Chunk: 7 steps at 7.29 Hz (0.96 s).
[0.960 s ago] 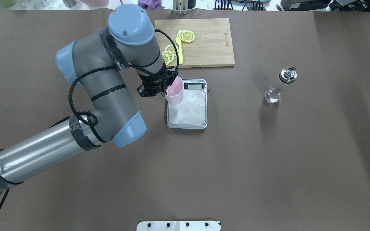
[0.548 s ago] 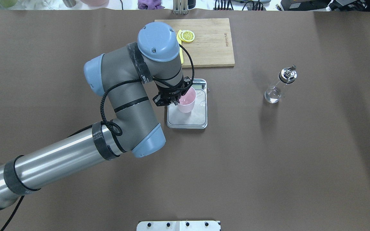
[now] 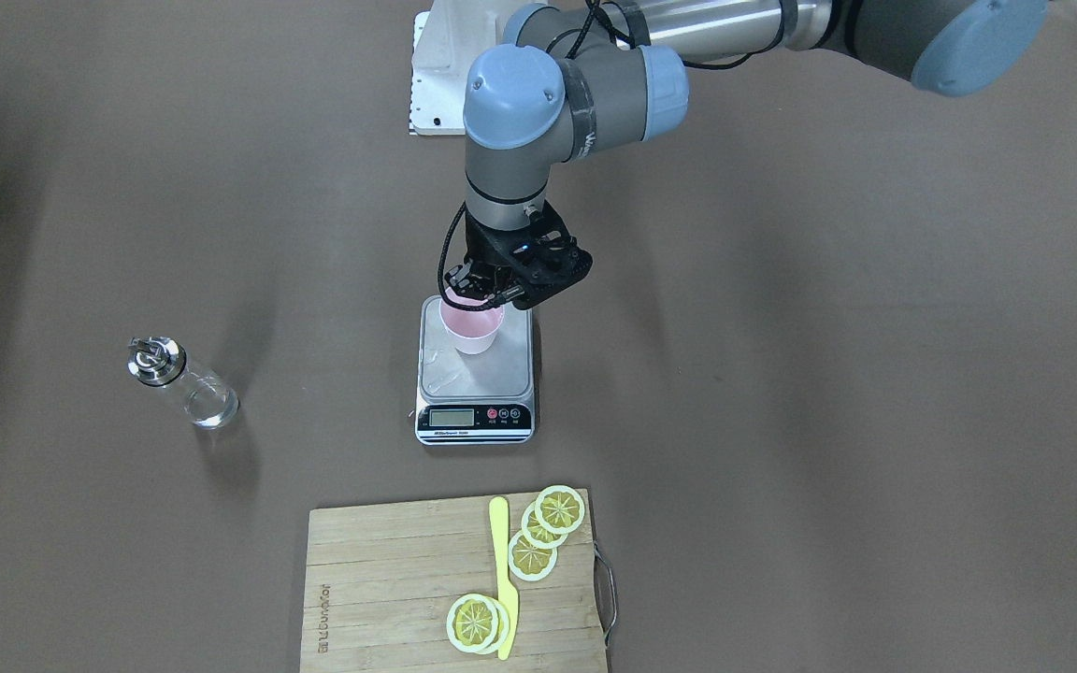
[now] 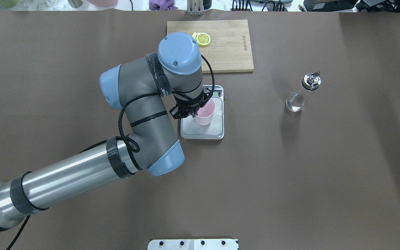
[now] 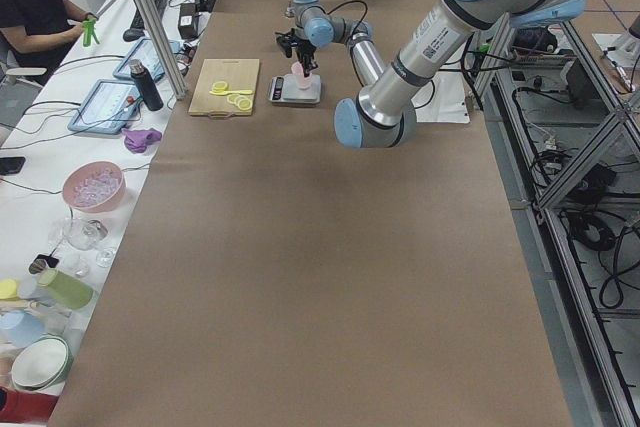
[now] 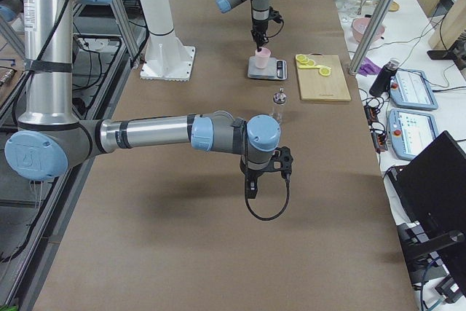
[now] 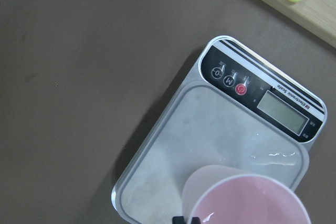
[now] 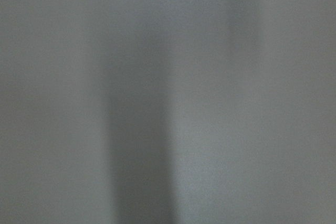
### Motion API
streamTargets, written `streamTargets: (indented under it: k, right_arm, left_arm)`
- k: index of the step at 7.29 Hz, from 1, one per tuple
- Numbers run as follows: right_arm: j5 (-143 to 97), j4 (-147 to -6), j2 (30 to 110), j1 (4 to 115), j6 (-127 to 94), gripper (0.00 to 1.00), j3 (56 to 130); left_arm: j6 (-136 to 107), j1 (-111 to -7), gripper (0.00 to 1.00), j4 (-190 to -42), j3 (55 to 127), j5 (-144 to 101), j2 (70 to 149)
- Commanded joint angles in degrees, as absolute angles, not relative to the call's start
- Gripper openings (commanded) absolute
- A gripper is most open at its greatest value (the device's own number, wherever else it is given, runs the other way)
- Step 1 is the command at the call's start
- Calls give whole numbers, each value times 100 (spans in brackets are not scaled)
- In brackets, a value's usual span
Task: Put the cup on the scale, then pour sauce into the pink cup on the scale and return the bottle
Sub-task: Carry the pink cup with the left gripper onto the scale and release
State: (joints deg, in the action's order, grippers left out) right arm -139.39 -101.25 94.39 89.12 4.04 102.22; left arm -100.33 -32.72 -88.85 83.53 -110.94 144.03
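My left gripper [image 4: 197, 107] is shut on the near-left rim of the pale pink cup [image 4: 205, 114], holding it upright over the silver platform of the scale [image 4: 203, 132]. I cannot tell whether the cup's base touches the platform. The front view shows the same gripper [image 3: 481, 295], cup [image 3: 471, 332] and scale [image 3: 494, 379]. The left wrist view shows the cup [image 7: 247, 200] over the scale [image 7: 210, 129], whose display is blank. The clear glass bottle [image 4: 299, 96] with a metal spout stands alone on the table, right of the scale. My right gripper [image 6: 266, 172] hangs over bare table; I cannot tell whether it is open or shut.
A wooden cutting board [image 4: 227, 52] with lemon slices [image 3: 560, 509] and a yellow knife [image 3: 501, 570] lies just beyond the scale. The brown table covering [image 4: 290, 173] stretches wide around them. The right wrist view is a grey blur.
My left arm has carried the cup rightward and a little nearer, from the scale's far-left corner to over the middle of its platform. The bottle has not moved.
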Motion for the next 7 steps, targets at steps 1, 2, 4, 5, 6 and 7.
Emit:
streamTargets:
  k: [1, 2, 4, 5, 6, 7]
  right_arm:
    - [-13939, -10125, 9439, 8912, 404, 100, 10239]
    - [-13939, -10116, 9405, 8912, 404, 100, 10291]
    - [-13931, -10116, 9483, 8912, 413, 100, 10781]
    - [-13965, -10116, 9440, 8912, 404, 100, 11063]
    - [-14288, -10108, 9439, 8912, 413, 100, 11353]
    - [-14561, -10099, 9257, 8808, 413, 100, 11451]
  left_arm:
    - [-9933, -3270, 68, -8912, 8350, -11092, 14414]
    - [-9705, -3278, 98, -8912, 8411, -11109, 14414]
    - [-9520, -3383, 98, -8842, 8647, -11118, 14379]
    - [-9405, -3488, 98, -8842, 8814, -11127, 14257]
    - [-9343, -3524, 98, -8833, 9250, -11127, 13890]
    - [-9143, -3725, 98, -8816, 9812, -11170, 13426]
